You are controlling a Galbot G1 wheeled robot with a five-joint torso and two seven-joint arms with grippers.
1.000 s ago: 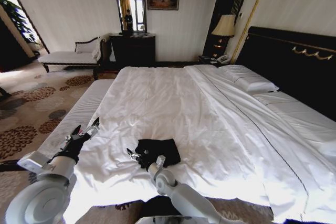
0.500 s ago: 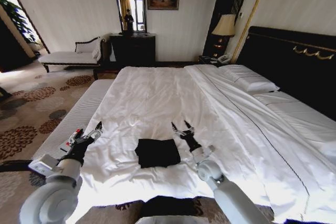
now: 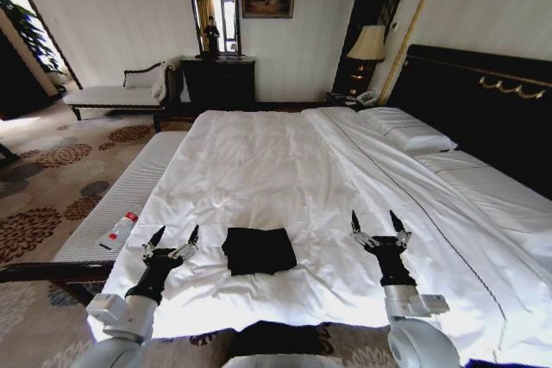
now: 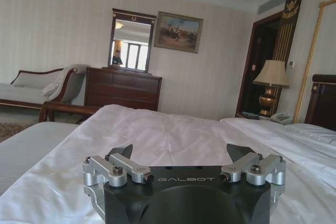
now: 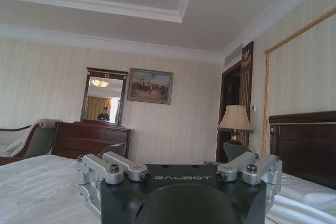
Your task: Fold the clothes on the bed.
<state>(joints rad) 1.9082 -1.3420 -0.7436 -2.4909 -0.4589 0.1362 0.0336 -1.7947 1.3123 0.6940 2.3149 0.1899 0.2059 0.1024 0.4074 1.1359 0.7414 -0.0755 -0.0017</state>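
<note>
1. the clothes (image 3: pixel 259 250), a black t-shirt, are seen as a compact folded rectangle lying flat on the white duvet (image 3: pixel 285 170), near the foot edge of the bed (image 3: pixel 483 84).
2. the garment is judged light, soft and limp; sagging is expected if it is lifted at 1 point, so hold should be taken at 2 corners or along a folded edge.
3. the left gripper (image 3: pixel 171 238) is held spread and empty, near the garment at its 9 o'clock, not touching.
4. the right gripper (image 3: pixel 377 223) is held spread and empty, at the garment's 3 o'clock, farther off.
</note>
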